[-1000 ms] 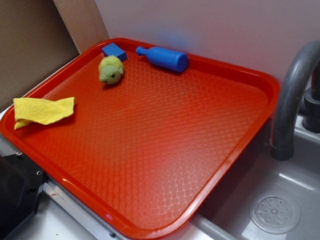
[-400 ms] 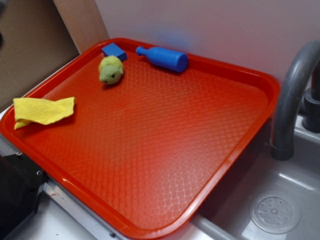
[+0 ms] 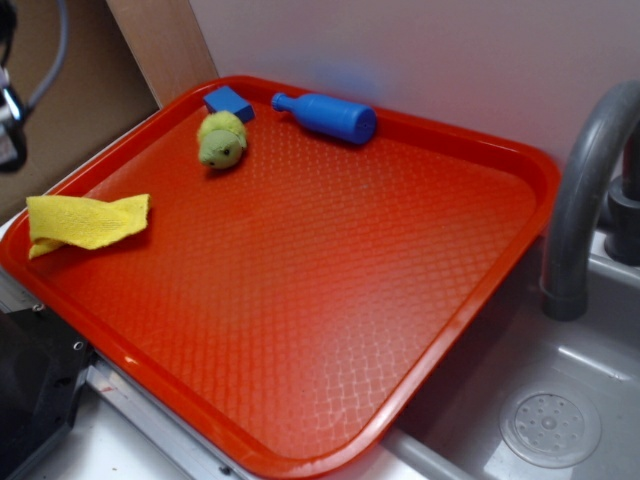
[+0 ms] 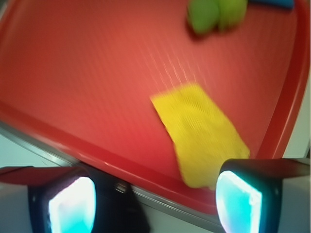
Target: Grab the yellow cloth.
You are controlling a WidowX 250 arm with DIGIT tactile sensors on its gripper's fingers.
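Tool hangs wide-jawed above the tray's edge, yellow cloth just ahead.

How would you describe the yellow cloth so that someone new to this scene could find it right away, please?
Start at the big red tray beside the grey sink. Go to the tray edge farthest from the sink: the yellow cloth lies flat there, alone. Unlike the rounded yellow-green plush toy near the blue bottle, it is thin, bright yellow and roughly rectangular.
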